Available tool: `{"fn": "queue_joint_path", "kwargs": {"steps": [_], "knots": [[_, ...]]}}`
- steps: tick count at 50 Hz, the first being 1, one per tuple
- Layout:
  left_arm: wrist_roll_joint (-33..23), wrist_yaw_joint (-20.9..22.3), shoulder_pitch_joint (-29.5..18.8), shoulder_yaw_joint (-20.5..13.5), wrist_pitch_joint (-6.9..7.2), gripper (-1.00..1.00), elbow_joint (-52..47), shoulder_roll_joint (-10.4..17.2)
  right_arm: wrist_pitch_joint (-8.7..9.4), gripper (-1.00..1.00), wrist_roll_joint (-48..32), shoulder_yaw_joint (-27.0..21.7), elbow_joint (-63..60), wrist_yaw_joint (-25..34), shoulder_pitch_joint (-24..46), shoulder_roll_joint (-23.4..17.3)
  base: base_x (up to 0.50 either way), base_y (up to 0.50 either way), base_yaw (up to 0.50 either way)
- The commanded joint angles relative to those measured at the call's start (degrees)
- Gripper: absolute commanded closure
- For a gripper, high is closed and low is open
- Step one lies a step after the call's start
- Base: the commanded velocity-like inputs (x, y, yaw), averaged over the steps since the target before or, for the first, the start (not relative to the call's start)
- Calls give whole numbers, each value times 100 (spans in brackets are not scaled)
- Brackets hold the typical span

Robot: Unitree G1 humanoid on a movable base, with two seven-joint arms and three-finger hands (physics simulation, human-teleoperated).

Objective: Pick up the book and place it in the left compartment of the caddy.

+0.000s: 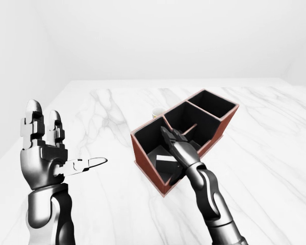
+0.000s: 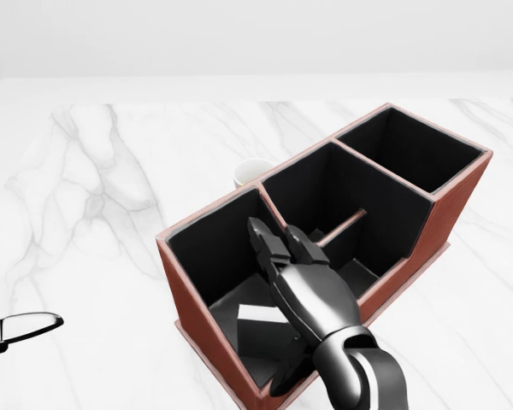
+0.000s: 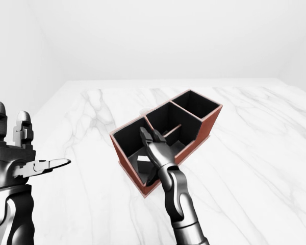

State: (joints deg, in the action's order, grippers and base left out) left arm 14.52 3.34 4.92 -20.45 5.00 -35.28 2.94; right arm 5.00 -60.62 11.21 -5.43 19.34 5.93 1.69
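item: caddy [image 2: 197, 299]. red-brown outside, black inside, three compartments in a row, set at a slant on the white marble bench [image 2: 94, 188]. the middle compartment carries a thin divider of the same red-brown.

item: book [image 2: 261, 329]. dark cover with a pale page edge showing, lying in the leftmost compartment as the head view has it, low against the compartment floor and tilted, one end under the hand. placement looks done or nearly so.

item: right hand [image 2: 303, 286]. over the left compartment, fingers [image 2: 269, 243] spread apart and stretched out above the book, not clamped on it. whether any finger touches the book cannot be told; the palm hides that part.

item: left hand [image 1: 46, 158]. held up at the left of the left-eye view, well apart from the caddy, fingers open and upright, thumb pointing right, holding nothing.

item: cup [image 2: 252, 173]. pale rim only, showing just beyond the caddy's far wall.

item: left thumb. dark shape at the left edge of the head view.

risks, as judged: the hand sits low inside the walls, so a careless lift could hook a finger on the rim or the partition and drag or tip the caddy. a finger catching the book's edge could pull it up out of the compartment. a shove toward the top of the view could push the caddy into the cup.
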Motion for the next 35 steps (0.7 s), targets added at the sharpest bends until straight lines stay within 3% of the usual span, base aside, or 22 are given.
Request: {"fn": "queue_joint_path", "kwargs": {"steps": [1,5,9,20,25,29,35], "knots": [[-17,-7,0,26,0,-100,12,-3,0,-100,-196,108,-695,311,-120,40,0,0,0],[-2,-3,4,9,0,-100,-16,1,0,-100,-218,232,-1424,872,-324,92,0,0,0],[-9,-4,11,15,0,-100,-28,-8,0,-100,-643,516,-2788,2030,-431,166,0,0,0],[-18,3,39,30,0,-100,-58,-27,0,-100,-1706,975,-4261,2066,-463,585,0,0,0],[-18,7,43,32,0,-100,-73,-30,0,-100,-2555,1169,-4967,2066,-197,1038,0,0,0],[-9,15,62,23,0,-100,-138,-38,0,-100,-3249,946,-5410,2066,306,1571,0,0,0],[-18,31,71,18,0,-100,-142,-48,0,-100,-3674,421,-5457,2066,1195,1794,0,0,0]]}}
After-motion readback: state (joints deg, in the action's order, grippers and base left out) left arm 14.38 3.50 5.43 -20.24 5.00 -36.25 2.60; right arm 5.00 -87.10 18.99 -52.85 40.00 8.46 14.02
